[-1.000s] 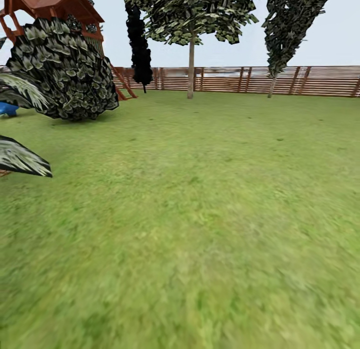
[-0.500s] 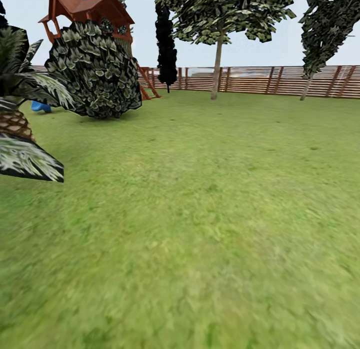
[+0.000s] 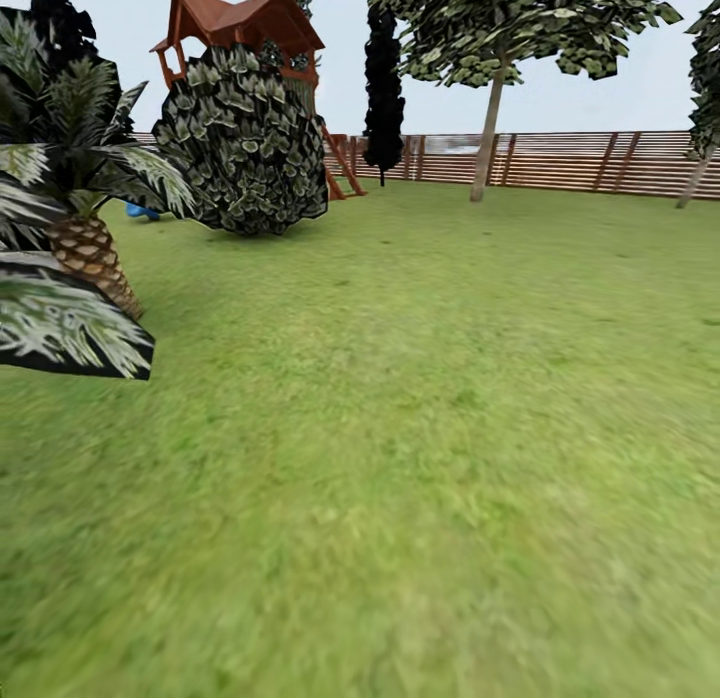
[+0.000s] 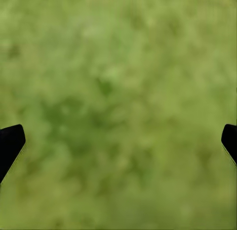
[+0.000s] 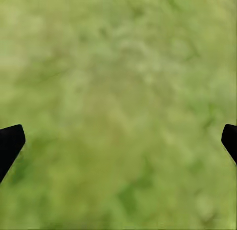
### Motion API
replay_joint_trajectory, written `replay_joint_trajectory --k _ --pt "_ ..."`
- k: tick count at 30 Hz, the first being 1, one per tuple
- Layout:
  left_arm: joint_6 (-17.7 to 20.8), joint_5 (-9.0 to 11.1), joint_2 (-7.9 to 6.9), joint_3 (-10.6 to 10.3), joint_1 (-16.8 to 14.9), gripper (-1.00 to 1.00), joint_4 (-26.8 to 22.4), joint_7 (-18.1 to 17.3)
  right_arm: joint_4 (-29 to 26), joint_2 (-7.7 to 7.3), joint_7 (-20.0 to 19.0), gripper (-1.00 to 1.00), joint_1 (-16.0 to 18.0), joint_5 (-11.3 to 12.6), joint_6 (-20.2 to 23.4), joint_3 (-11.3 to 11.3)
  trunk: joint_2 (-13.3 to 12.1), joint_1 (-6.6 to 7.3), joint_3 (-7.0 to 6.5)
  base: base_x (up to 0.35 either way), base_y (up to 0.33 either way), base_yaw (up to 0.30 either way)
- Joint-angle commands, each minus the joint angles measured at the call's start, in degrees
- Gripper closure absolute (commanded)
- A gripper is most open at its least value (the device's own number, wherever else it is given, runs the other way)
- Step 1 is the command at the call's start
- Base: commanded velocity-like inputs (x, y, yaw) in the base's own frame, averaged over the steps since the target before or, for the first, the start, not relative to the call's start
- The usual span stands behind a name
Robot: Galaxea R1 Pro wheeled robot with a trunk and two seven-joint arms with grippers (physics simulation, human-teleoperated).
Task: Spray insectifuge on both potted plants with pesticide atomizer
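- Head view: open lawn (image 3: 420, 458) of the garden runs from the near edge up to a brown slatted fence (image 3: 580, 161) along the far side.
- Far left: palm-like plant (image 3: 85, 248) with a scaly brown trunk and pale-streaked fronds, one frond cut off by the frame edge.
- Behind it: large dark broad-leaved shrub (image 3: 243, 143), rounded, sitting on the grass.
- Red-roofed wooden play tower (image 3: 243, 23) rises behind the shrub; its brown legs reach the ground beside the shrub's right side.
- Small blue object (image 3: 141, 211) on the grass between palm and shrub, too small to identify.
- Narrow dark cypress-like tree (image 3: 384, 83) stands near the fence, right of the tower.
- Pale-trunked leafy tree (image 3: 492, 118) just right of the cypress, crown reaching the top of the frame.
- Another tree (image 3: 703, 108) cut off at the far right edge, by the fence.
- Left wrist view: left gripper (image 4: 118, 141) looks down at blurred grass; black fingertips (image 4: 10, 143) sit at opposite frame edges, spread wide, nothing between them.
- Right wrist view: right gripper (image 5: 118, 141) same picture, black fingertips (image 5: 10, 143) wide apart over blurred grass, holding nothing.
- Grass alone lies in the gap between each pair of fingers; lawn in the head view is soft and smeared toward the near edge.
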State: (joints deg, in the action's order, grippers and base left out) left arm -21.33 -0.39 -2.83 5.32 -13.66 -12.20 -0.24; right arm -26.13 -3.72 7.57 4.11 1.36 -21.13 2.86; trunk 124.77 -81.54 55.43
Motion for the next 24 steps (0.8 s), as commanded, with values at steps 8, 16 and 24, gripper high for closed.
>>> replay_joint_trajectory --k 8,16,24 --pt "-0.2 -0.05 0.02 0.22 -0.05 -1.0 0.07 -0.03 0.02 -0.02 0.36 -1.0 0.02 0.14 -0.14 0.31 0.02 -0.03 0.05 0.339 -0.072 0.246" --pt "-0.2 -0.05 0.02 0.21 -0.05 -1.0 0.07 -0.03 0.02 -0.03 0.36 -1.0 0.02 0.14 -0.14 0.31 0.02 -0.03 0.05 0.339 -0.072 0.227" --pt "-0.2 -0.05 0.02 0.2 -0.03 -1.0 0.07 -0.03 0.01 -0.03 0.38 -1.0 0.02 0.14 -0.14 0.31 0.02 -0.03 0.05 0.339 -0.072 0.213"
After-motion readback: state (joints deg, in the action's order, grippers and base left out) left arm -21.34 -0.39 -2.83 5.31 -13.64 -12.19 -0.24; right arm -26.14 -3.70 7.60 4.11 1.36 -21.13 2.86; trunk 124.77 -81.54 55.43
